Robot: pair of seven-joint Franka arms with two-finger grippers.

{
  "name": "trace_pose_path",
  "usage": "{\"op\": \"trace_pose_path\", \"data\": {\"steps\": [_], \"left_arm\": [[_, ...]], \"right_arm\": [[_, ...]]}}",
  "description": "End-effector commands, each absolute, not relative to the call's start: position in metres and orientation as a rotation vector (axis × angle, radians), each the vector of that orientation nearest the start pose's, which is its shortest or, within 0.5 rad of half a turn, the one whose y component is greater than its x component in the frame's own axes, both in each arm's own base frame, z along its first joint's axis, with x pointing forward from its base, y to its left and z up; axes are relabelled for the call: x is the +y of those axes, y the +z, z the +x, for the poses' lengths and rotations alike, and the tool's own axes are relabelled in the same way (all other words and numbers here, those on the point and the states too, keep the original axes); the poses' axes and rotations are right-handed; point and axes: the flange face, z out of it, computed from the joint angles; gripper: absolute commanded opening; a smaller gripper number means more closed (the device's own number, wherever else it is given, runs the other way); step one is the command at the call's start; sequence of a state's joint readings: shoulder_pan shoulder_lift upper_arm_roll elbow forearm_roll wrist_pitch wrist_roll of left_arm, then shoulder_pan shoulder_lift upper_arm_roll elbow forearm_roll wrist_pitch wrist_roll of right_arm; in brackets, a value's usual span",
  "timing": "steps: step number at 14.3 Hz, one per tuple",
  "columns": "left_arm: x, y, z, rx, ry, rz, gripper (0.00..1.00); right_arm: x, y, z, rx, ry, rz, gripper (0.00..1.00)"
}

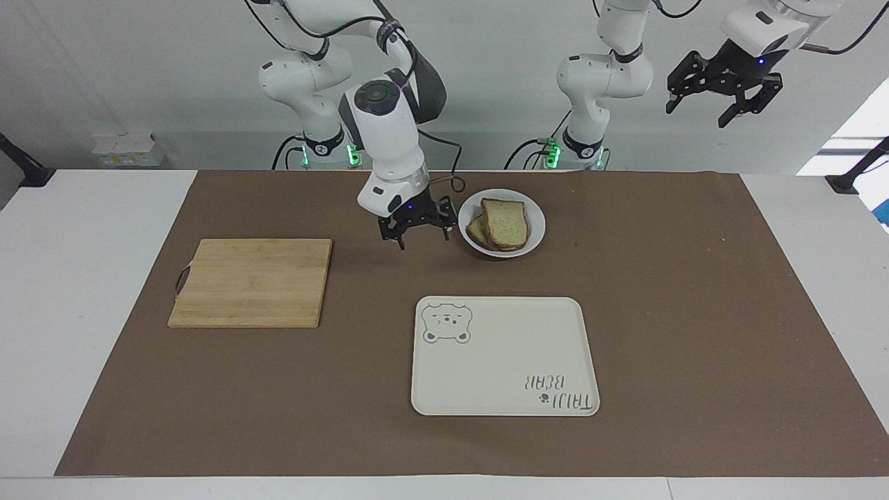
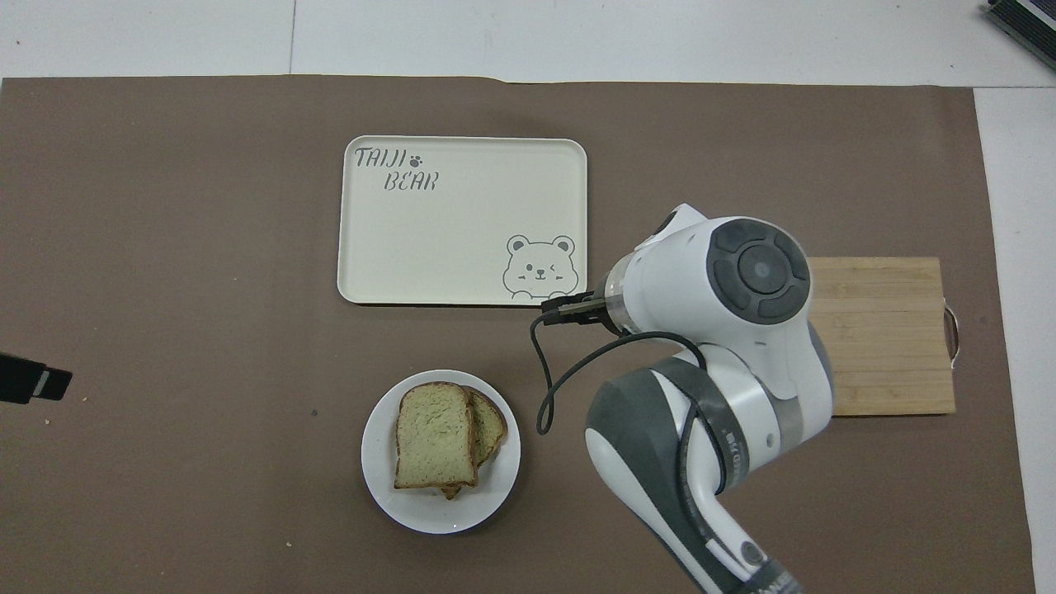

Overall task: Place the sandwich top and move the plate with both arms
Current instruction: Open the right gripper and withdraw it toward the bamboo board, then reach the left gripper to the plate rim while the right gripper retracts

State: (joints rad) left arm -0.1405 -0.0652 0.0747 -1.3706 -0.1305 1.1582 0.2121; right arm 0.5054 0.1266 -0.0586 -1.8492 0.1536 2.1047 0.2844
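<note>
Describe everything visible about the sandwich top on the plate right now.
The sandwich top is a pale, speckled bread slice with a brown crust, rounded at one end. It lies flat on a lower slice, set slightly askew so the lower one's crust shows along one side. Both sit on the small round white plate, which is nearer to the robots than the bear tray. No gripper touches it; the right gripper hangs open over the brown mat beside the plate.

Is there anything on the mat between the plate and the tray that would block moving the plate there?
Nothing visible. Only bare mat lies between the plate and the tray. The right gripper hangs open beside the plate, not in that path.
</note>
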Motion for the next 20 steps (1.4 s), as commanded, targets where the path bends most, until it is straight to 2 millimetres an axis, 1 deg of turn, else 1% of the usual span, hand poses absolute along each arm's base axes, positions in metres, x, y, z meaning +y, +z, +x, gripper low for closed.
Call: {"op": "trace_pose_path", "data": {"steps": [1, 2, 4, 5, 6, 8, 9, 10, 11, 12, 13, 15, 16, 17, 19, 20], "left_arm": [[-0.072, 0.716, 0.472, 0.524, 0.216, -3.251, 1.0], [-0.074, 0.715, 0.475, 0.524, 0.182, -3.263, 1.0], [-0.078, 0.696, 0.479, 0.53, 0.169, -3.322, 1.0], [-0.08, 0.68, 0.484, 0.523, 0.169, -3.339, 1.0], [-0.082, 0.669, 0.487, 0.516, 0.153, -3.367, 1.0], [-0.085, 0.635, 0.495, 0.474, 0.158, -3.462, 1.0], [-0.083, 0.612, 0.494, 0.442, 0.19, -3.483, 1.0], [-0.08, 0.587, 0.487, 0.409, 0.246, -3.486, 1.0], [-0.077, 0.564, 0.481, 0.375, 0.242, -3.498, 1.0], [-0.075, 0.546, 0.475, 0.322, 0.191, -3.535, 1.0], [-0.074, 0.529, 0.469, 0.27, 0.172, -3.58, 1.0], [-0.075, 0.499, 0.465, 0.171, 0.134, -3.637, 1.0], [-0.075, 0.481, 0.462, 0.102, 0.136, -3.677, 1.0], [-0.076, 0.462, 0.458, 0.094, 0.135, -3.699, 1.0], [-0.077, 0.434, 0.448, 0.125, 0.15, -3.732, 1.0], [-0.076, 0.417, 0.441, 0.119, 0.171, -3.768, 0.99]], "right_arm": [[0.257, 0.474, 0.553, -0.155, -0.117, -2.999, 1.0], [0.248, 0.478, 0.554, -0.157, -0.122, -3.021, 1.0], [0.228, 0.493, 0.552, -0.145, -0.111, -3.058, 1.0], [0.214, 0.5, 0.551, -0.118, -0.088, -3.066, 1.0], [0.2, 0.508, 0.55, -0.087, -0.075, -3.069, 1.0], [0.169, 0.517, 0.549, -0.036, -0.028, -3.08, 1.0], [0.154, 0.52, 0.549, -0.037, 0.002, -3.085, 1.0], [0.14, 0.522, 0.547, -0.037, 0.037, -3.089, 1.0], [0.127, 0.522, 0.546, -0.024, 0.078, -3.093, 1.0], [0.114, 0.524, 0.544, -0.007, 0.107, -3.095, 1.0], [0.101, 0.525, 0.543, 0.002, 0.125, -3.095, 1.0], [0.078, 0.524, 0.544, -0.021, 0.159, -3.092, 1.0], [0.068, 0.523, 0.544, -0.033, 0.169, -3.089, 1.0], [0.056, 0.523, 0.545, -0.031, 0.175, -3.087, 1.0], [0.034, 0.523, 0.547, 0.007, 0.17, -3.084, 1.0], [0.03, 0.527, 0.549, 0.019, 0.146, -3.086, 1.0]]}}
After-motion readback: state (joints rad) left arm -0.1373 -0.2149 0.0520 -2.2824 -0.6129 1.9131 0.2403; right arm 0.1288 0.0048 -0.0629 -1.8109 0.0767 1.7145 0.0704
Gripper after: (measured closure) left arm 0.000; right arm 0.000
